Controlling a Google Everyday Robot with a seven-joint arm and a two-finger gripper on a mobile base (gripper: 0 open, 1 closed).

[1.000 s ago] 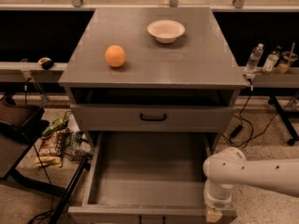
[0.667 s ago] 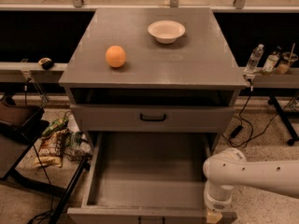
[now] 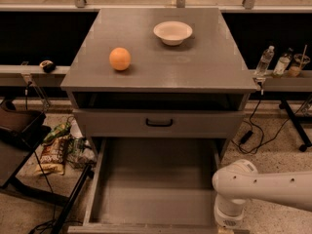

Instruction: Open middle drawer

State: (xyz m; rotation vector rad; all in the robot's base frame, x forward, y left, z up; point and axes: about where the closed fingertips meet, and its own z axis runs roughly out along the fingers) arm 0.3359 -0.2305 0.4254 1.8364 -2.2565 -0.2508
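The grey cabinet (image 3: 156, 77) has its top drawer (image 3: 122, 123) shut, with a black handle (image 3: 159, 123). The middle drawer (image 3: 151, 179) below it is pulled far out towards me; it is a wide shallow tray with nothing in it. Its front (image 3: 141, 229) lies at the bottom edge of the view and its handle is hidden. My white arm (image 3: 263, 184) comes in from the right. My gripper (image 3: 225, 227) hangs at the drawer's front right corner and is cut off by the bottom edge. The lowest drawer is out of view.
An orange (image 3: 120, 59) and a white bowl (image 3: 173, 32) sit on the cabinet top. Bottles (image 3: 264, 62) stand on a ledge to the right. Snack bags (image 3: 53, 150) and a black stand (image 3: 19, 145) are on the floor at left, cables (image 3: 253, 130) at right.
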